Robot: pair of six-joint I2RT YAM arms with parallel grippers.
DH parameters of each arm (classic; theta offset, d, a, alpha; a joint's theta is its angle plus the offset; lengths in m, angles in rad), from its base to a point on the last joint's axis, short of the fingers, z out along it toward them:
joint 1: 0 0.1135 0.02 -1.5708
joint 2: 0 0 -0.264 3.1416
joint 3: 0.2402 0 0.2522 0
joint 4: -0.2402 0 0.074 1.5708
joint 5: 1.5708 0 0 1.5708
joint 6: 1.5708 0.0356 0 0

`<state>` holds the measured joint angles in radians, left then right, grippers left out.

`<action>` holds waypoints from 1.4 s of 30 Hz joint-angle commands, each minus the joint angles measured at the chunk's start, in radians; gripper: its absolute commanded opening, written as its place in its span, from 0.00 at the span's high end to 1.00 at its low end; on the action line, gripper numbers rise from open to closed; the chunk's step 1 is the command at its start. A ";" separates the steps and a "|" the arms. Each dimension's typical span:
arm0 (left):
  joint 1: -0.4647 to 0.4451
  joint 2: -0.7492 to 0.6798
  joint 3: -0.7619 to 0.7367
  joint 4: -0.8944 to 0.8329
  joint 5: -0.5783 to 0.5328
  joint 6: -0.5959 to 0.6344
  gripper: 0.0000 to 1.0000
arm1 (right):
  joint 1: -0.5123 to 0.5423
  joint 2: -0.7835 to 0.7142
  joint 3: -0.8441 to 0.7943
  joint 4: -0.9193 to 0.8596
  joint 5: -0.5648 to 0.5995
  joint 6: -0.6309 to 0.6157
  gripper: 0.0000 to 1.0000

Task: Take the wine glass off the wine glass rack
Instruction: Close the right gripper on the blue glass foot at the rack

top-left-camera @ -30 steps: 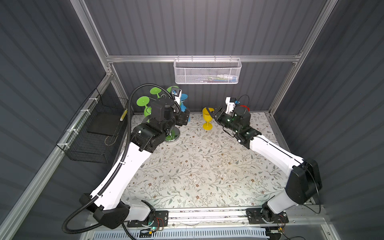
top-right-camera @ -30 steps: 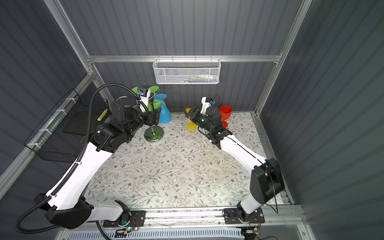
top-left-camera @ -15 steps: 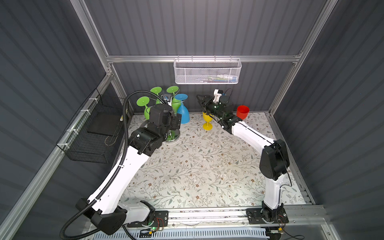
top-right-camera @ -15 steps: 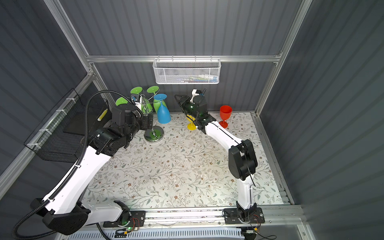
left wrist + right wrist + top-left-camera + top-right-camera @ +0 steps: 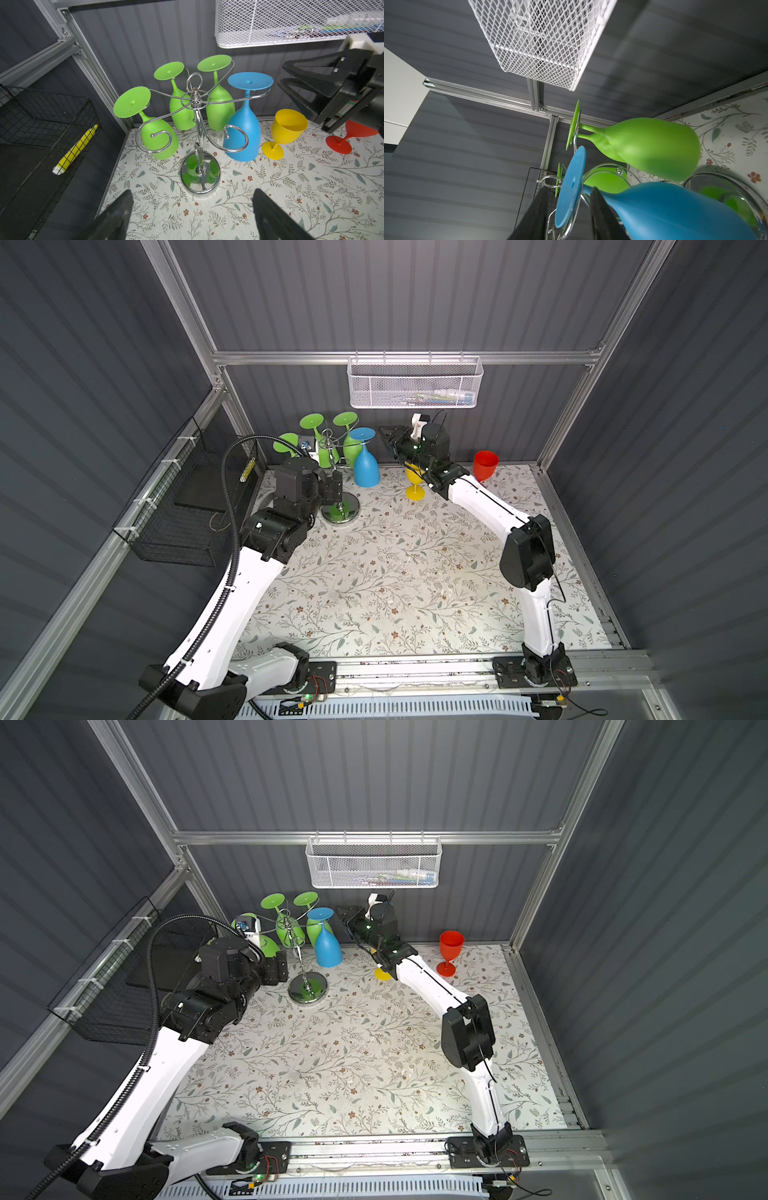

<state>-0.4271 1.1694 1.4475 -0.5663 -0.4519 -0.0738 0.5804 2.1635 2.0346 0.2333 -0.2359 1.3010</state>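
You have not yet taken the blue wine glass (image 5: 244, 128); it hangs on the wine glass rack (image 5: 198, 124). Your right end effector (image 5: 281, 75), beside the rack, and your left end effector (image 5: 192, 195), before it, both gape empty.

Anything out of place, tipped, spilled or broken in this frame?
Nothing stands out. The rack stands upright with three green glasses and a blue glass hanging bowl-down; the yellow glass and red glass stand upright on the table. No spill or breakage shows.
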 commanded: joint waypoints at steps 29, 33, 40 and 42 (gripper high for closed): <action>0.056 -0.079 -0.110 0.110 0.104 -0.025 0.10 | 0.038 0.130 0.256 -0.139 0.039 -0.044 0.91; 0.056 -0.081 -0.110 0.112 0.104 -0.024 0.10 | 0.041 0.117 0.255 -0.141 0.050 -0.059 0.95; 0.057 -0.077 -0.110 0.111 0.110 -0.026 0.10 | 0.042 0.067 0.224 -0.136 0.079 -0.094 0.96; 0.057 -0.076 -0.111 0.111 0.109 -0.026 0.10 | 0.042 0.051 0.206 -0.126 0.085 -0.100 0.96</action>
<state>-0.3775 1.1042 1.3460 -0.4721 -0.3553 -0.0906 0.6144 2.2745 2.2581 0.0952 -0.1722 1.2358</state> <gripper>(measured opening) 0.900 0.052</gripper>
